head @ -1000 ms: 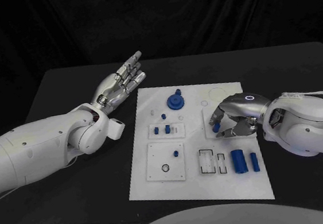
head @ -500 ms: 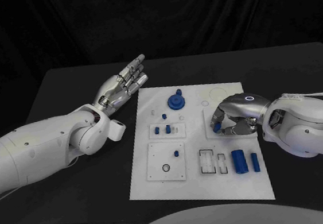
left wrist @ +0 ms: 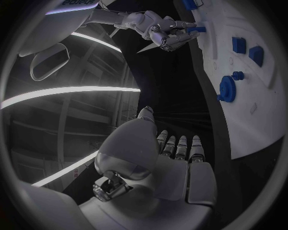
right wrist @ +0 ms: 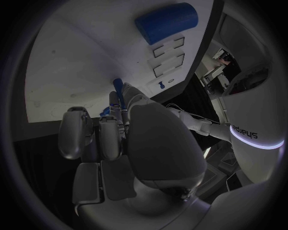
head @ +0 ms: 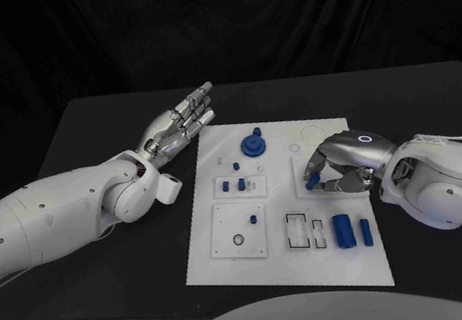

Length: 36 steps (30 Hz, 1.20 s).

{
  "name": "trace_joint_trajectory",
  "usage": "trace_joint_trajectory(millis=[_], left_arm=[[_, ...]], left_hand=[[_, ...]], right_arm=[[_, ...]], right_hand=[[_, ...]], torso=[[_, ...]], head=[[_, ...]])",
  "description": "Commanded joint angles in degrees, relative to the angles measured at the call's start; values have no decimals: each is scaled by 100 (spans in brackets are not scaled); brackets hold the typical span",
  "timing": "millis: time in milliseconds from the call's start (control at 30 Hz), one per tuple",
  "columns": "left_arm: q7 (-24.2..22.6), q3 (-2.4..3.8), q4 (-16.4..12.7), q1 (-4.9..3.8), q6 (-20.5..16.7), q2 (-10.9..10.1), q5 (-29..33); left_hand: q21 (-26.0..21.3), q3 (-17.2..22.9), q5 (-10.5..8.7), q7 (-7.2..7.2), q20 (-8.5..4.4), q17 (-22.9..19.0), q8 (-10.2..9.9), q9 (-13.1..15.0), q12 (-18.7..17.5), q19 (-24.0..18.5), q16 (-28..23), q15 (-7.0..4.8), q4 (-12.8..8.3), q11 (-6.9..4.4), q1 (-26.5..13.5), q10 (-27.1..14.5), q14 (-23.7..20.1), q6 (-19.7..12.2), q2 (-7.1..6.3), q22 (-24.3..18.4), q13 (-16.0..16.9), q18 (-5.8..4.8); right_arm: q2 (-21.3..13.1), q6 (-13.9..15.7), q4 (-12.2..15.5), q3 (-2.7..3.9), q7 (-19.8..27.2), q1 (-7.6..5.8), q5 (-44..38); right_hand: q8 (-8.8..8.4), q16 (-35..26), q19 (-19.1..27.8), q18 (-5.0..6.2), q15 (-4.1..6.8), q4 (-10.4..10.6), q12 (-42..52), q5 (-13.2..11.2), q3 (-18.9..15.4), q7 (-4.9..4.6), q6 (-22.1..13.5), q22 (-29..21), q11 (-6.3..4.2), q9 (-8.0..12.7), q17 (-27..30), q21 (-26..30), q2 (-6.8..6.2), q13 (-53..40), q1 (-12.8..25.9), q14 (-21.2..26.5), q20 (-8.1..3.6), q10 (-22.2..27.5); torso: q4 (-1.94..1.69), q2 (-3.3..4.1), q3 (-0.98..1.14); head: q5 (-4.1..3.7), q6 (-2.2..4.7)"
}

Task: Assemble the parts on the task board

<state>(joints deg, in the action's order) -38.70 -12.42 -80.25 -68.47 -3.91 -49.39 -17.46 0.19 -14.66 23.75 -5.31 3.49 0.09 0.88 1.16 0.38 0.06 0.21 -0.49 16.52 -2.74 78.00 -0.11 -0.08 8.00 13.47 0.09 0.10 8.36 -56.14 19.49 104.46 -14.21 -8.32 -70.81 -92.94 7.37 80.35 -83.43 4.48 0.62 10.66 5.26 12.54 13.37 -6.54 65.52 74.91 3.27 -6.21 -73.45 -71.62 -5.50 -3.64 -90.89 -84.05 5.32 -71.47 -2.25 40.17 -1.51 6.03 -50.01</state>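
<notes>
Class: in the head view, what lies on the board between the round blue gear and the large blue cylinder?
Between the gear and the cylinder, the right robot hand hovers over the board, pinching a small blue part.

The word "sharpa" is showing on the robot's white body (right wrist: pixel 252 129), beside a glowing ring, seen in the right wrist view.

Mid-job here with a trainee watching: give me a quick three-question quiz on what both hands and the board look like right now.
1. True or false: the left hand holds a blue part.
2. What does the right hand pinch in its fingers? A) a small blue part B) the blue gear C) nothing
3. Fill in: the blue gear sits near the task board's ____ edge (far or near).

Key: 1 false, it is raised and open beside the board. 2 A, the small blue part is above the board. 3 far.
</notes>
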Motion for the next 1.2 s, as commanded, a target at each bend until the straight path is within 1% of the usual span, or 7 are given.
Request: trace_joint_trajectory(millis=[33, 300, 500, 600, 733, 800, 1200], left_arm=[[-232, 5, -4, 11, 105, 7, -9], [-198, 5, 0, 14, 129, 20, -9], [-182, 5, 5, 16, 177, 34, -9], [-177, 5, 3, 16, 187, 40, -9], [-166, 6, -3, 16, 186, 49, -9], [-162, 6, 0, 16, 186, 52, -9], [-150, 6, 51, 17, 213, 110, -9]], left_hand=[[-19, 29, 21, 35, 48, -9, 34, 7, -38, -6, -21, 51, -6, 32, 66, 11, 8, 4, 1, -9, -10, -34], [-19, 46, 48, 54, 97, -9, 33, 7, -38, -6, -21, 93, -14, 27, 97, 11, 8, 3, 14, -9, -10, -36], [-19, 69, 85, 64, 129, -9, 31, 5, -38, -6, -21, 107, -23, 30, 136, 11, 8, -7, 33, -9, -10, -22], [-19, 76, 94, 67, 134, -9, 30, 4, -38, -6, -21, 109, -26, 31, 145, 11, 8, -13, 39, -9, -10, -19], [-19, 82, 104, 68, 139, -9, 30, 4, -38, -6, -21, 111, -28, 33, 155, 11, 8, -10, 45, -9, -10, -15], [-19, 82, 104, 68, 139, -9, 30, 4, -38, -6, -21, 111, -28, 33, 155, 11, 8, -10, 45, -9, -10, -15], [-19, 107, 137, 93, 121, -9, 29, 3, -38, -6, -21, 64, -37, 75, 199, 11, 8, -23, 64, -9, -10, 12]], right_arm=[[-70, 314, 152, 6, -72, -84, -41], [-109, 304, 606, 7, -93, -393, -41], [355, -38, 711, 7, -55, -438, -42], [611, -240, 631, 7, -64, -401, -124], [987, -478, 467, 7, -79, -296, -413], [1195, -559, 358, 7, -74, -224, -538], [1974, -643, -101, 9, -52, 48, -942]], right_hand=[[17, 29, -2, -65, 44, 21, -20, -17, 26, 4, 48, 1006, 1, 0, -9, -23, -14, -2, 34, -208, -29, -24], [14, 35, -8, -69, 44, 24, -31, -20, 30, 6, 49, 1010, 1, -1, -19, -38, -16, 0, 38, -211, -30, -19], [-12, 94, -69, -99, 54, -13, -66, 25, 75, 5, 49, 1052, -8, -4, -117, -188, -42, -2, -6, -248, -42, -48], [-21, 78, -80, -104, 57, -28, -81, 39, 94, 2, 51, 1058, -8, -5, -86, -210, -49, -1, -21, -247, -46, -56], [-26, 69, -90, -109, 56, -24, -88, 30, 95, -1, 53, 1065, -5, -6, -68, -235, -58, -1, -8, -246, -47, -64], [-26, 65, -91, -109, 56, -25, -90, 28, 99, 1, 59, 1065, -8, -8, -60, -235, -59, -3, -6, -247, -47, -74], [-38, 13, -74, -84, 79, -50, -102, 72, 133, 18, 104, 1034, -34, -22, 45, -140, -95, -8, 8, -246, -66, -164]], torso=[[-11, 2, -8], [-2, 13, -5], [-1, 40, 13], [-2, 27, 7], [-40, 21, 1], [-32, 23, 0], [-25, 12, -2]], head=[[9, 1], [-1, 1], [-21, 1], [12, 1], [-18, 1], [-13, 1], [31, 1]])
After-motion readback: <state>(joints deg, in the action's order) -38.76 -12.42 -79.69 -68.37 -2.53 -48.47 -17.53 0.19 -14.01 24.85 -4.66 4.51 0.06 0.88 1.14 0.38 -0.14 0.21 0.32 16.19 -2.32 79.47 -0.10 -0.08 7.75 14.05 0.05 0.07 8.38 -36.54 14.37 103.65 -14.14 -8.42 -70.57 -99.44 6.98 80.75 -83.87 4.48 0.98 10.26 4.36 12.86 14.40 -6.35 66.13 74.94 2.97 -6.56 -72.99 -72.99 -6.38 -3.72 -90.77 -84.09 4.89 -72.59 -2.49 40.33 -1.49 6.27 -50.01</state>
